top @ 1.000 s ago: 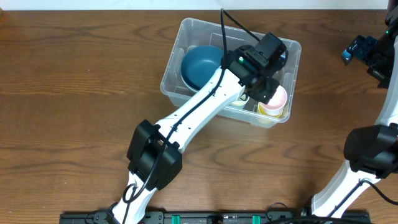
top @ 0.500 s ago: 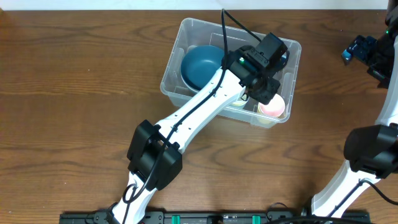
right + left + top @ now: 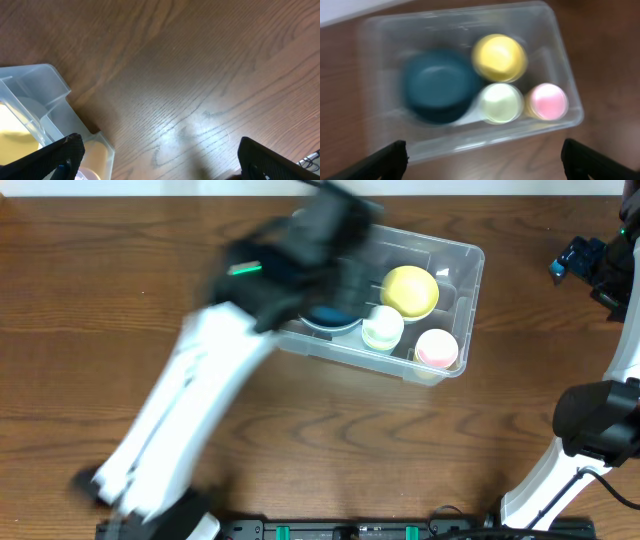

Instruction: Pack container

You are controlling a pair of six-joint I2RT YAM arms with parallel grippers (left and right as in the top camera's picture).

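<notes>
My left tool (image 3: 486, 162) wide open, empty, over big clear plastic box (image 3: 462, 250) by far tabletop (image 3: 90, 330) edge; right tool (image 3: 155, 160) same, but over bare table. Blurry arm (image 3: 190, 405) lifts away from box.

In your left wrist view a dark teal bowl (image 3: 437, 86) sits open side up, blurred at its edges. At its 2 o'clock you have a yellow cup (image 3: 499, 57), the widest of the three cups. A pale green cup (image 3: 501, 102) lies at the bowl's 4 o'clock, right at the yellow cup's 6 o'clock. A pink cup (image 3: 547, 101) stands just beside the green one, at its 3 o'clock; the blur hides whether they touch. Under everything you see a brown wood-grain table (image 3: 90, 330).
</notes>
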